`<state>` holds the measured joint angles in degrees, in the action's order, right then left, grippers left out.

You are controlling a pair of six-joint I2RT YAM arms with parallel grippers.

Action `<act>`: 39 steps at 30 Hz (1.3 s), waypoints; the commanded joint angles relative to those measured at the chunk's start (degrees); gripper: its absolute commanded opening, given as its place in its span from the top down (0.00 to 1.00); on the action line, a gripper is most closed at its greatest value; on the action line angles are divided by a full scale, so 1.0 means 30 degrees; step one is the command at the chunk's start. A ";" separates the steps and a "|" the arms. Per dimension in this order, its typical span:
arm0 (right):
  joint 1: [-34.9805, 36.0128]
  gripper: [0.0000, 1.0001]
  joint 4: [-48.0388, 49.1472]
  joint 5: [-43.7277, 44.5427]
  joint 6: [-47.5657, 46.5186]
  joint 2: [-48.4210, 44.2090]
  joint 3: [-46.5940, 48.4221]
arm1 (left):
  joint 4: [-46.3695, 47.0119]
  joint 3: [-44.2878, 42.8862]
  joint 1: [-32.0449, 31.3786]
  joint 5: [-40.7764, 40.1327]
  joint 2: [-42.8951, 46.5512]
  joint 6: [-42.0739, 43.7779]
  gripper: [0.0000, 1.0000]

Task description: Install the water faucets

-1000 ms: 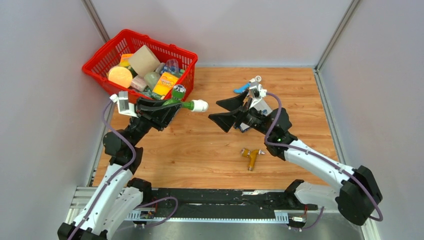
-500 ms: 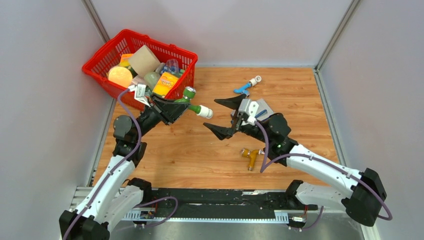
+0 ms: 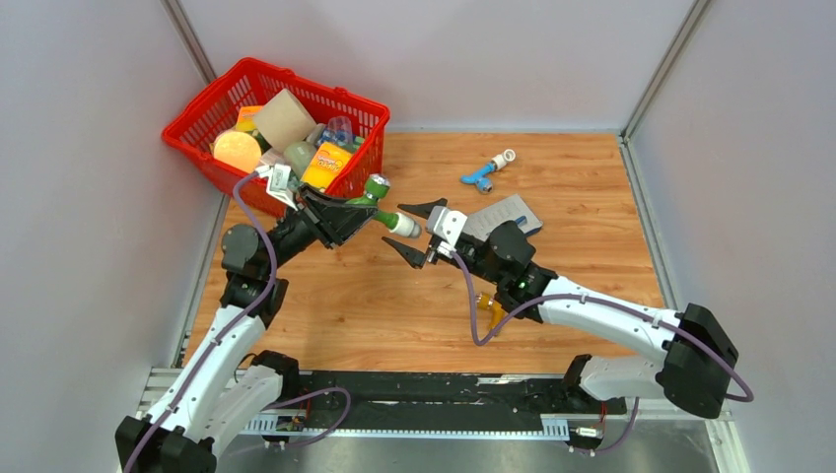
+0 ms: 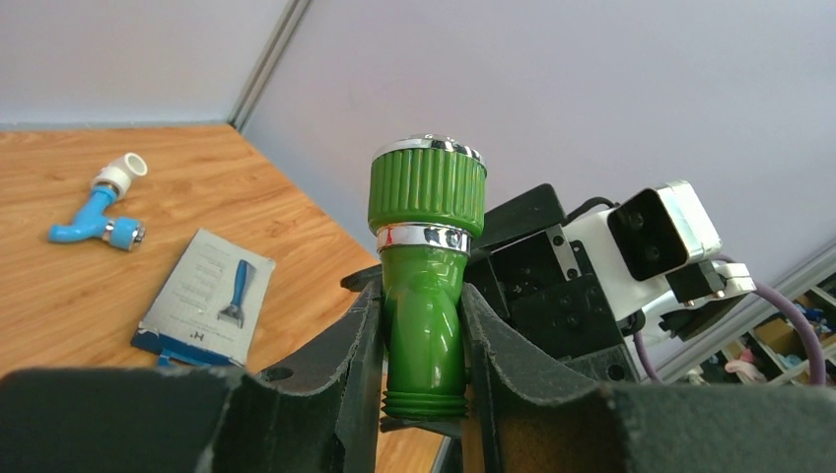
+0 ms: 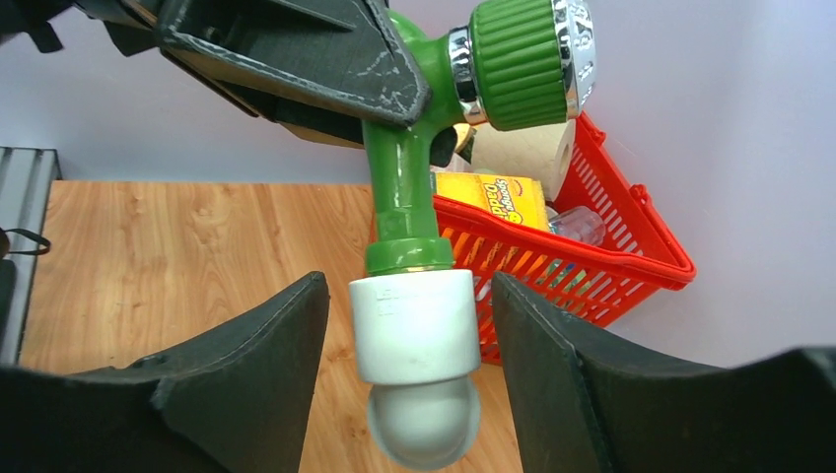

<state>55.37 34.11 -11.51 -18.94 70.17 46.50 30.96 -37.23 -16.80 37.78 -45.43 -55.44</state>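
Note:
My left gripper (image 3: 347,214) is shut on the green faucet (image 3: 381,203), which it holds in the air in front of the basket. The jaws pinch its body (image 4: 424,296) below the ribbed knob. A white elbow fitting (image 5: 414,340) sits on the faucet's lower end. My right gripper (image 5: 409,365) is open, one finger on each side of that elbow with a gap both ways. The blue faucet (image 3: 483,175), with its own white fitting, lies at the back of the table. The orange-yellow faucet (image 3: 492,315) lies partly hidden behind my right arm.
A red basket (image 3: 197,113) full of household items stands at the back left, just behind the left gripper. A flat grey packet (image 3: 505,211) lies near the right wrist. Grey walls close off the table on three sides.
My right gripper has swung left to the green faucet, and its jaws have narrowed around the white elbow. The left arm shifted a little early on, then kept moving slowly.

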 commanded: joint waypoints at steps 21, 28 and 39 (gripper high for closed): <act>-0.4397 1.00 0.0800 -1.0907 1.0893 0.0342 0.2048 | 0.4390 -0.3028 -0.0055 0.7098 -0.1762 0.1984 1.00; -0.4220 1.00 -0.1141 -0.6893 0.7108 -0.2001 0.0819 | -0.0143 -0.3262 -0.0055 0.5105 -0.0475 0.3683 0.81; -0.6091 1.00 -0.5450 -0.0475 0.4817 -0.4025 0.0907 | -1.0230 -0.4141 -0.0055 -0.2601 0.3098 0.8574 0.39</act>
<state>40.29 21.26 -23.03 -3.29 59.55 48.27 10.09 -47.59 -17.15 37.87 -40.34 -38.35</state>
